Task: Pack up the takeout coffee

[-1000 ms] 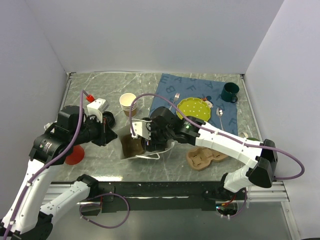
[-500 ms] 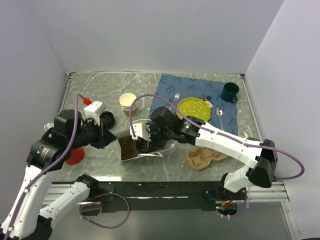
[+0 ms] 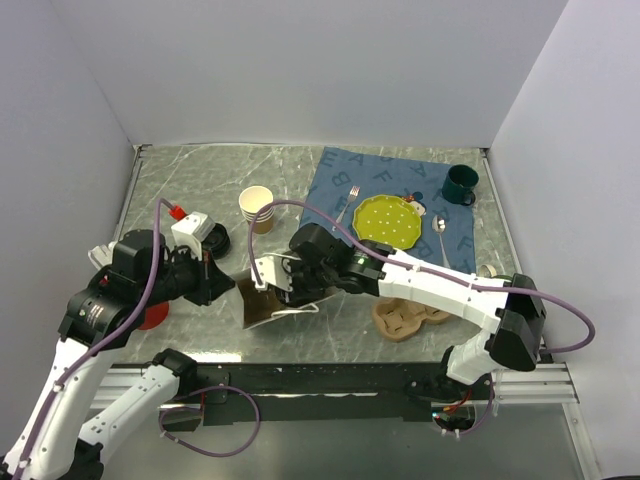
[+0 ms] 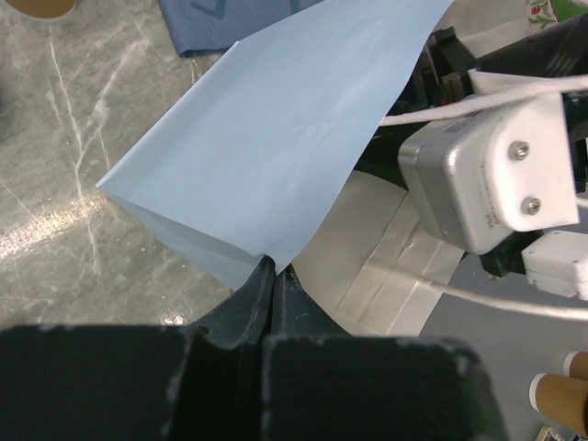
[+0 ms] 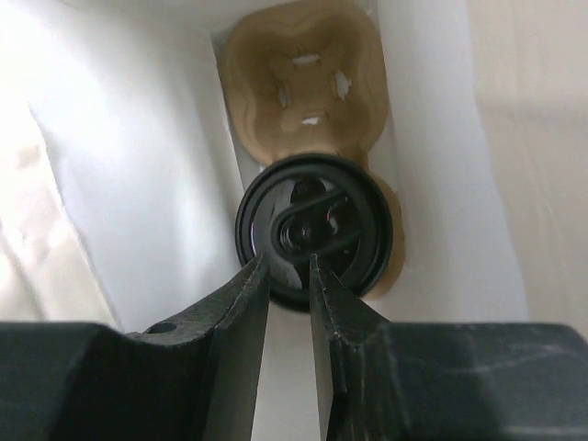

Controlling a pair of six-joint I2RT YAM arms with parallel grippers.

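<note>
White bag [image 4: 276, 138] clamped in left gripper [image 4: 274, 276]; right gripper [image 5: 288, 273] has narrowed, yet apart, over takeout coffee [image 5: 344, 216].

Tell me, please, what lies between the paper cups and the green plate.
A fork on the blue cloth, beside the plate; the top view shows it.

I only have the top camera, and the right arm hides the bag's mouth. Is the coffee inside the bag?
Observer: Yes. The right wrist camera shows the takeout coffee sitting in a brown cup carrier inside the white bag.
Operator: Is the right gripper holding it?
Observer: Seemingly not. The right gripper has its fingertips narrowly apart over the lid's near rim, clamping nothing I can see.
Operator: And the left?
Observer: The left gripper is shut on the bag's edge.
</note>
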